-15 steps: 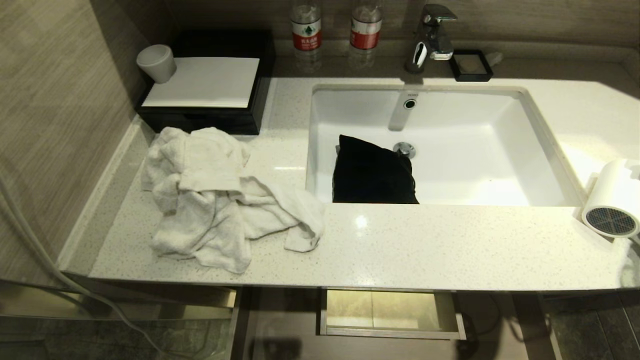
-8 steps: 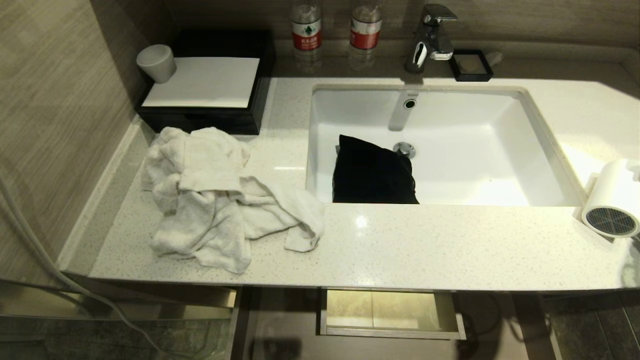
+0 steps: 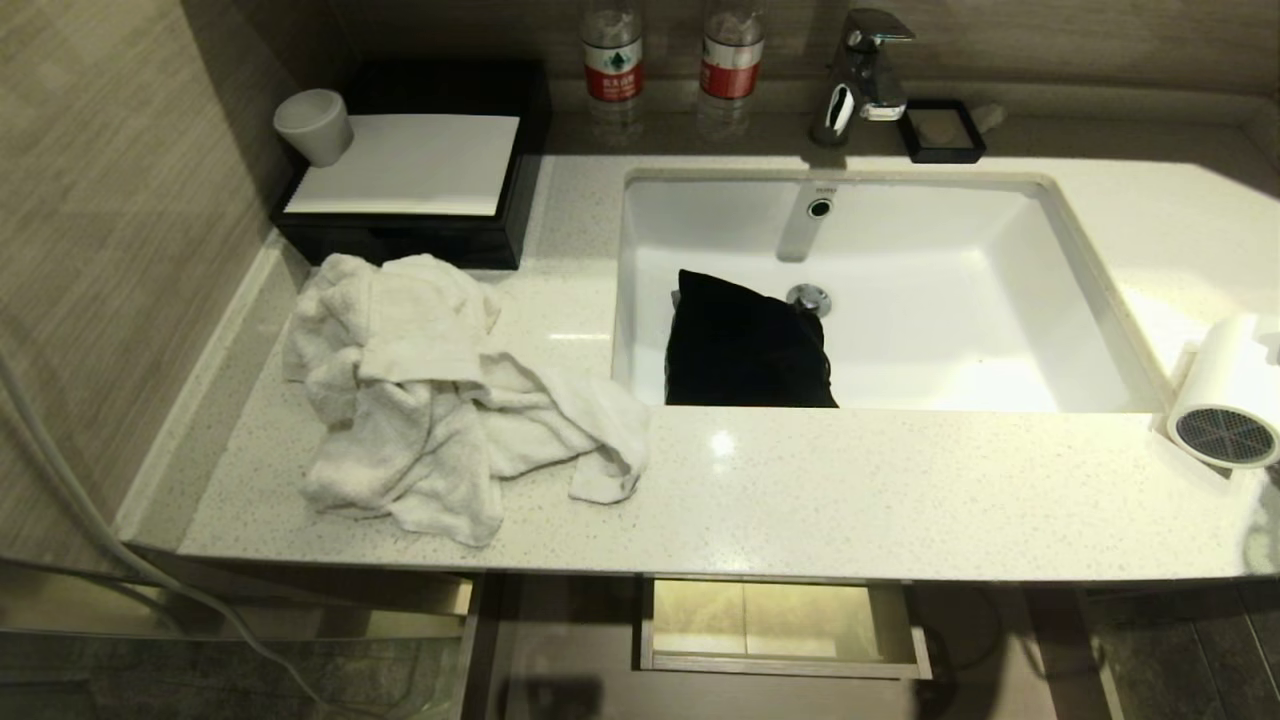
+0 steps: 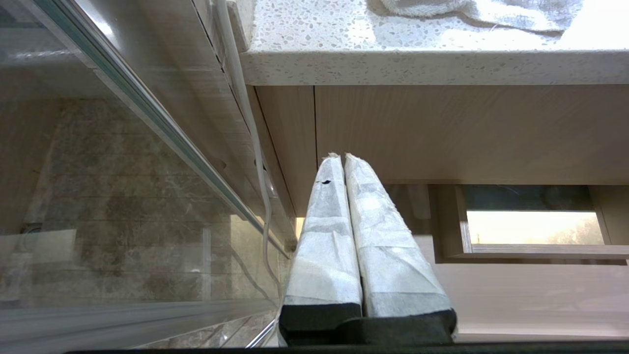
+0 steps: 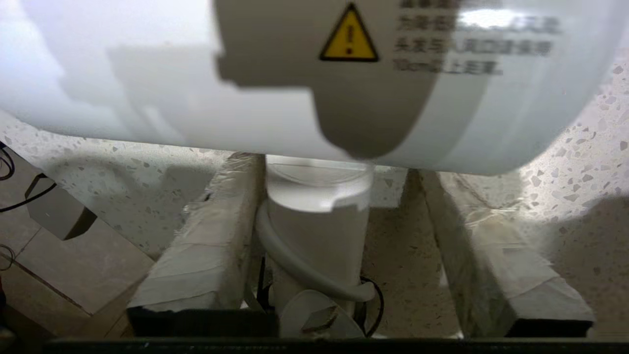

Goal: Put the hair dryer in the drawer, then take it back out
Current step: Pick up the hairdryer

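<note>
right hand (image 5: 334,246): fingers apart, straddling the hair dryer (image 5: 319,236) handle; one touches
left hand (image 4: 344,162): fingers together, below the bench (image 4: 422,64) edge

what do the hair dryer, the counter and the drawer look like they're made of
Hair dryer: smooth matte white plastic by its look, with a dark mesh grille at the end.
Counter: pale polished stone or composite, speckled and reflecting the light.
Drawer: light wood-grain board, possibly laminate; the grain shows on its front panel.
</note>
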### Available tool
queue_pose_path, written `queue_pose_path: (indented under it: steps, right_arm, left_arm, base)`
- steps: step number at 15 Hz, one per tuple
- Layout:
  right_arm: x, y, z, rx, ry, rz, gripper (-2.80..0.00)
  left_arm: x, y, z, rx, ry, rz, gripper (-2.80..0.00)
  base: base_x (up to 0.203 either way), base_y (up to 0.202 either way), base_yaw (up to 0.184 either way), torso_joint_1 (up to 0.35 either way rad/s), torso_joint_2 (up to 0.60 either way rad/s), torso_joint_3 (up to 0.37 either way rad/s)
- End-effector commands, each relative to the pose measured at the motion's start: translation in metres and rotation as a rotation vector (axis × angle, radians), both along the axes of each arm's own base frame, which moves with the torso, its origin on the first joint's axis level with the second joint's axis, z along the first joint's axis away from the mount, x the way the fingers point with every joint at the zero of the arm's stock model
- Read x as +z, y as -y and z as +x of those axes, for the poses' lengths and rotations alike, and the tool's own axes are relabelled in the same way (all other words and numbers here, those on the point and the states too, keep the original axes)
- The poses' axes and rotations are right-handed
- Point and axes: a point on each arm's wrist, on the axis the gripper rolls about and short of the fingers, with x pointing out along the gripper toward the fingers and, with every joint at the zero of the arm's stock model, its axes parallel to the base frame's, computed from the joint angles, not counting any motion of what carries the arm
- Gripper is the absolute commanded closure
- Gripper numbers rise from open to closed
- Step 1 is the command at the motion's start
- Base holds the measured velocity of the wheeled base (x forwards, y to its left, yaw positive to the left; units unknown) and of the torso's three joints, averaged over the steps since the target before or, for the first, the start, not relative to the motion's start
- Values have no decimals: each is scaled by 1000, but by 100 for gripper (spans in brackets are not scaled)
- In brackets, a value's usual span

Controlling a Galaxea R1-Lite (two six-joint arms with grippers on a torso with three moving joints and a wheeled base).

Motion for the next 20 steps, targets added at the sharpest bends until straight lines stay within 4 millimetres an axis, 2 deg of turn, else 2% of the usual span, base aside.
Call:
queue_pose_path:
  steps: [1, 7, 13, 20]
  right_arm:
    - [-1, -1, 0, 8, -5, 4, 0]
    - [6, -8, -4, 4, 0, -2, 0]
    - [22, -19, -16, -71, 17, 31, 0]
    - [31, -31, -29, -119, 27, 76, 0]
  left_arm:
    - [0, 0, 0, 0, -1, 0, 0]
    - [0, 0, 0, 0, -1, 0, 0]
    - [0, 0, 0, 0, -1, 0, 0]
    - [0, 0, 0, 0, -1, 0, 0]
  base:
    - [0, 0, 0, 0, 0, 0]
    - [0, 0, 0, 0, 0, 0]
    - [0, 0, 0, 0, 0, 0]
    - [0, 0, 0, 0, 0, 0]
